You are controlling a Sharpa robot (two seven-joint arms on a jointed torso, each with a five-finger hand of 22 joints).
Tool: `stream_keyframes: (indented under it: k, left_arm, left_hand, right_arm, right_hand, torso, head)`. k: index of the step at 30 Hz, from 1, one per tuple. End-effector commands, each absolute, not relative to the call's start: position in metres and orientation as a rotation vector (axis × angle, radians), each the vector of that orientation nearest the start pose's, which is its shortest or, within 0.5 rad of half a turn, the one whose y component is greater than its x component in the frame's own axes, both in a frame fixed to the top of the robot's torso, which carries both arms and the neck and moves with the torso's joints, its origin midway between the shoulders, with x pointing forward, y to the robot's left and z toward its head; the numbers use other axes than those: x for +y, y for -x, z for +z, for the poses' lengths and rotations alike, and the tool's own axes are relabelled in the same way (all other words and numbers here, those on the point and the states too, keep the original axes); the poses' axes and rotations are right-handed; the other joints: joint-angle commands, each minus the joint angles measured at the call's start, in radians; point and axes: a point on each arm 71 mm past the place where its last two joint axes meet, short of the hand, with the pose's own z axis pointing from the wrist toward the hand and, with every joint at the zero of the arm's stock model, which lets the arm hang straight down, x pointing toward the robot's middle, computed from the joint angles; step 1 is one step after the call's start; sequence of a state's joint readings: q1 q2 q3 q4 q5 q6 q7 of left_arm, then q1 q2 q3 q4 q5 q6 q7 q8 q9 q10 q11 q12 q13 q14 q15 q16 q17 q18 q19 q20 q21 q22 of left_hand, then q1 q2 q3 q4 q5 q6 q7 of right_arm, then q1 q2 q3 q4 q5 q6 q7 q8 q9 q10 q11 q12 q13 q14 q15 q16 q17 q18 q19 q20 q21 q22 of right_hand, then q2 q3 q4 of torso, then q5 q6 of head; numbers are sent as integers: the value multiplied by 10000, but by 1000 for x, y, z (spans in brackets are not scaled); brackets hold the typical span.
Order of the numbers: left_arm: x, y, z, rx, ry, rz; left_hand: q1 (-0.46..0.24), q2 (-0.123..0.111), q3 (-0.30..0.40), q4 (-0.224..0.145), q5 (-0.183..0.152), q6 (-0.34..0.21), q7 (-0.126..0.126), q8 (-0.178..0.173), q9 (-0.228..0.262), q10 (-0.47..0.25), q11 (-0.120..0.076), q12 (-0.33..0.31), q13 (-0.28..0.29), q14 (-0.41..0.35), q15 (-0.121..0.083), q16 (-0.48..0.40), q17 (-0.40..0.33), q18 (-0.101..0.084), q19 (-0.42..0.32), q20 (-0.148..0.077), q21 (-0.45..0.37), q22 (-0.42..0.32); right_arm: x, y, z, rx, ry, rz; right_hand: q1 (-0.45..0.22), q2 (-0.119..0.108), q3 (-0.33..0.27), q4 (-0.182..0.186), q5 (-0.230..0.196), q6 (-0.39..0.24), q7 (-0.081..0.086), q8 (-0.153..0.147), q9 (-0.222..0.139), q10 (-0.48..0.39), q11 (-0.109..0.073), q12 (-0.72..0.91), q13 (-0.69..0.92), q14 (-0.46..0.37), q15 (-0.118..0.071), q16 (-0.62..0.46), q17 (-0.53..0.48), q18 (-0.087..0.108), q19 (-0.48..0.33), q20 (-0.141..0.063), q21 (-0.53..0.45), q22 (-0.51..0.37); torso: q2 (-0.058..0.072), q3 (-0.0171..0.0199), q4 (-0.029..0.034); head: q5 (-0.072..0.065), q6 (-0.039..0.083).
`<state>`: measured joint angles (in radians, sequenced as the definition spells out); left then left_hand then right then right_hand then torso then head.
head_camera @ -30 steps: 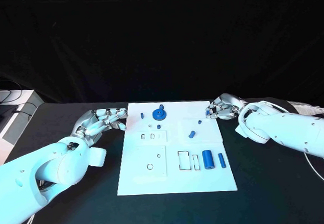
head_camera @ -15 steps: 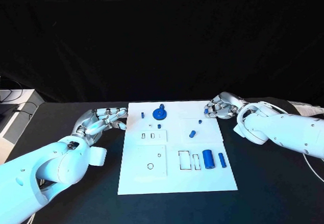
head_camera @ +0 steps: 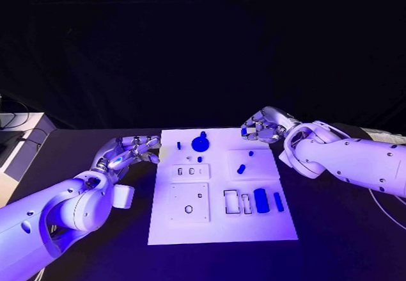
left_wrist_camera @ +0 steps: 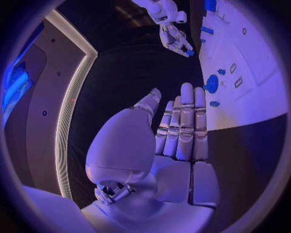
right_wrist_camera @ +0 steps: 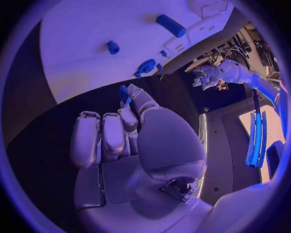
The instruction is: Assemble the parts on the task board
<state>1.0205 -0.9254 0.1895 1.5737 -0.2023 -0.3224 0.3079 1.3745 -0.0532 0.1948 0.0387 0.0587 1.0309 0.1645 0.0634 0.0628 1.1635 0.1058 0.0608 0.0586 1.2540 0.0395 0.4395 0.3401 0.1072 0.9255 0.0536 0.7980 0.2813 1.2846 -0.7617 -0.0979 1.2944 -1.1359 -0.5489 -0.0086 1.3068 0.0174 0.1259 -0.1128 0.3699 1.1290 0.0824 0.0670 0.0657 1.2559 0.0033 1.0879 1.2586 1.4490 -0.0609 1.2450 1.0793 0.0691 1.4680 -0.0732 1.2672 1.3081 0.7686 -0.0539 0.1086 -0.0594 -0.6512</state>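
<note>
At the far left we see a white side stand [head_camera: 14, 142] beside the black table [head_camera: 100, 275], with a dark object on it cut off by the picture's edge; we cannot tell what it is.

The left hand [head_camera: 128, 151] hovers just off the task board's left edge, near its far left corner. In its own wrist view the fingers [left_wrist_camera: 185, 121] lie straight and side by side, and they hold nothing.

The task board [head_camera: 222, 226] is a white plate in the middle of the table. Near its far edge sits a round blue part [head_camera: 200, 142] with a small blue peg [head_camera: 178, 144] beside it. Along the near right lie a thick blue cylinder [head_camera: 261, 200] and a thinner blue rod [head_camera: 279, 201], next to pale rectangular recesses. The smallest blue pieces in the middle are too small to make out.

The right hand [head_camera: 262, 125] hangs above the board's far right corner. From the head camera a bit of blue shows at its curled fingers, and the right wrist view shows a small blue part [right_wrist_camera: 123, 93] pinched at the fingertips.

Behind the table the room is black.
</note>
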Motion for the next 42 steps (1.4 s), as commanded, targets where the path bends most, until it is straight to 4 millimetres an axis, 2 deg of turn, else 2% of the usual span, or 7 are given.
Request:
stream_keyframes:
  k: [1, 6, 20, 26, 31, 36, 42]
  left_arm:
    - [237, -478, -175, 13999, 10462, -15022]
    - [236, -478, -175, 14013, 10459, -15047]
    - [236, -478, -175, 14033, 10462, -15060]
    - [235, -478, -176, 14052, 10464, -15081]
    - [235, -478, -176, 14061, 10465, -15088]
    - [235, -478, -176, 14076, 10466, -15092]
    - [235, -478, -176, 14088, 10468, -15089]
  left_hand:
    - [-20, 0, 43, -5, -39, 2, -34, 1, 9, -9, 22, -2, 14, -6, -47, -48, 16, -2, -12, -63, -28, -9]
    - [-20, 0, 43, -5, -39, 2, -34, 1, 9, -9, 22, -2, 14, -6, -47, -48, 16, -2, -12, -63, -28, -9]
    - [-20, 0, 43, -5, -39, 2, -34, 1, 9, -9, 22, -2, 14, -6, -47, -48, 16, -2, -12, -63, -28, -9]
    - [-32, 3, 41, 8, -40, 17, -39, 1, 9, 0, 21, -5, 13, -4, -48, -46, 20, -5, -10, -64, -25, -27]
    - [-32, 3, 41, 8, -40, 17, -39, 1, 9, 0, 21, -5, 13, -4, -48, -46, 20, -5, -10, -64, -25, -27]
    - [-32, 3, 41, 8, -40, 17, -39, 1, 9, 0, 21, -5, 13, -4, -48, -46, 20, -5, -10, -64, -25, -27]
    - [-32, 3, 41, 8, -40, 17, -39, 1, 9, 0, 21, -5, 13, -4, -48, -46, 20, -5, -10, -64, -25, -27]
  right_arm:
    - [-221, -534, -160, 14515, -1877, 6353]
    - [-189, -526, -162, 14715, -1834, 6763]
    - [-135, -493, -183, 16140, -1937, 7030]
    - [-123, -482, -194, 16467, -2015, 6786]
    - [-117, -475, -198, 16283, -2015, 6623]
    - [-113, -473, -200, 16126, -1769, 6485]
    - [-111, -474, -203, 15881, -1578, 6346]
  right_hand:
    - [-45, 49, -15, 16, 1, 300, 198, 53, 13, 27, 13, -49, 15, -23, -33, -35, 2, -78, 409, -37, 1, 1787]
    - [-44, 40, -17, 25, -5, 290, 203, 51, 12, 30, 15, -55, 28, -24, -32, -52, -16, -72, 405, -34, -24, 1780]
    - [-66, 20, -18, 28, 19, 300, 196, 60, 13, 31, 8, -86, 55, -30, -34, -128, -115, -49, 396, -32, -120, 1755]
    - [-136, -12, -37, 62, 98, 289, 195, 60, 13, -11, -3, -159, 23, -28, -31, -166, -174, -36, 392, -32, -185, 1740]
    - [-239, -102, -128, 121, 60, 286, 189, 64, 15, -21, -3, -212, -11, -30, -31, -197, -222, -28, 394, -32, -226, 1730]
    - [-282, -115, -160, 161, 84, 307, 173, 72, 14, 6, -13, -190, 2, -24, -40, -200, -241, -24, 401, -37, -242, 1728]
    - [-284, -136, -170, 176, 160, 317, 168, 71, 13, 11, -18, -195, 4, -24, -45, -199, -258, -24, 407, -42, -255, 1727]
  torso:
    - [5, 5, 5]
    - [-1, -16, 8]
    - [33, 0, 0]
    - [45, 4, -12]
    - [24, 8, 22]
    - [19, -5, 27]
    - [23, 9, 20]
  head:
    - [29, -1]
    - [45, 16]
    - [141, -61]
    - [143, -117]
    - [137, -204]
    - [145, -222]
    - [159, -236]
